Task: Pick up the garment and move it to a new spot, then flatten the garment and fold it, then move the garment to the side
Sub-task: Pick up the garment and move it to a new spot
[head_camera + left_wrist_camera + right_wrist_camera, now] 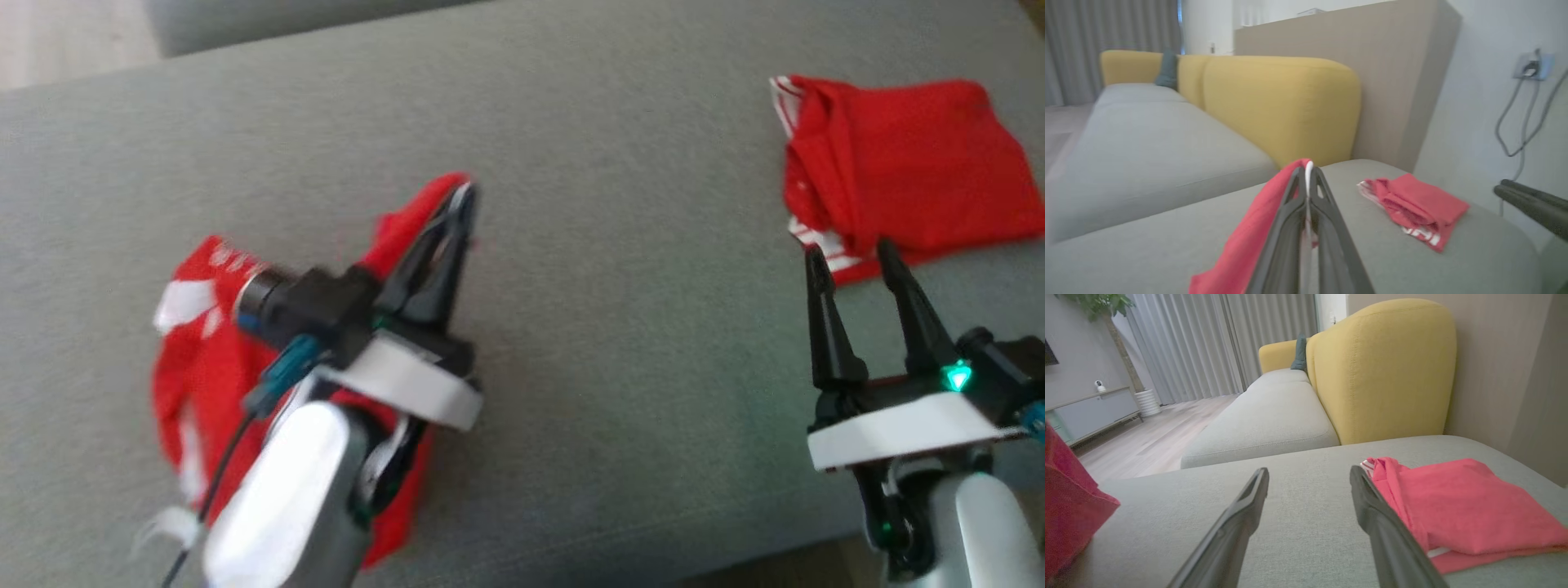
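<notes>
While beside garment (189, 367) edge, bare cushion (620, 327)

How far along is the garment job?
Done: a folded red garment lies at the right of the grey cushion and looks like a finished piece. In hand: the left pincer is shut on a corner of the crumpled red garment, raising that corner off the cushion. The right pincer is open and empty beside the folded one. Left: move it, flatten, fold, set aside.
</notes>
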Available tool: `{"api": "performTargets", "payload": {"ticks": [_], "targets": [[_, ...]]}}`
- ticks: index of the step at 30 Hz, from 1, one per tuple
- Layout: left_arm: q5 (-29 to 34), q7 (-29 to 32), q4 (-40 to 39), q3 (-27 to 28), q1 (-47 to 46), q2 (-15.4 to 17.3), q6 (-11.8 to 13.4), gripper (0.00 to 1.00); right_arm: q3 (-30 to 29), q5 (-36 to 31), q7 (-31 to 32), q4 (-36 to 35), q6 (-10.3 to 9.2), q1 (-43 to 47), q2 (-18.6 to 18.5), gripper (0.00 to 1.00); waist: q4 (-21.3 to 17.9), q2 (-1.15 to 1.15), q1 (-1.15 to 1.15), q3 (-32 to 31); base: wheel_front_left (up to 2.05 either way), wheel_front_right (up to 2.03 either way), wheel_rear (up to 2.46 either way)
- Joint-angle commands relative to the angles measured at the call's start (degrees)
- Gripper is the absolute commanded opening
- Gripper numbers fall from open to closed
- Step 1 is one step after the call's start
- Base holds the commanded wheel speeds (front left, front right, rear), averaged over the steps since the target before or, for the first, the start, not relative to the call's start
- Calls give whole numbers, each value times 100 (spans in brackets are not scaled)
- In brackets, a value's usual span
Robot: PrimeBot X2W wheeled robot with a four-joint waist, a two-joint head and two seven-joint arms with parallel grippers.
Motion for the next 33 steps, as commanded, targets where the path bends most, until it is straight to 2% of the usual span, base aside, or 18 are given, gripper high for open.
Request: {"api": "performTargets", "payload": {"ticks": [1,8,16,23,24,25,30,33], "targets": [[41,-62,-181,153,-334,0,-25,0,170,46,-66,-171,-5,-260,-23,100,-225,0,0,217,0,0,0],[-54,-57,420,-163,-656,-168,-204,0,377,197,-263,21,-5,-394,-16,100,-458,0,0,567,0,0,0],[-213,-43,1252,-227,-511,-73,-334,0,368,315,-484,262,-5,-477,-15,100,-272,0,0,747,0,0,0],[-241,-210,1574,-277,-489,-72,-345,0,289,322,-509,365,-5,-479,-14,100,-139,0,0,649,0,0,0],[-229,-243,1594,-280,-496,-77,-324,52,266,323,-512,367,-5,-467,-14,100,-113,0,0,635,0,0,0],[-207,-269,1606,-298,-509,-78,-316,100,239,320,-512,369,-5,-452,-14,100,-82,0,0,621,0,0,0],[-85,-516,1391,-362,-453,-31,-269,100,73,242,-446,376,-5,-348,-14,100,129,0,0,455,0,0,0],[-64,-632,1114,-219,-290,54,-109,100,22,182,-385,357,-5,-304,-14,100,225,0,0,331,0,0,0]]}}
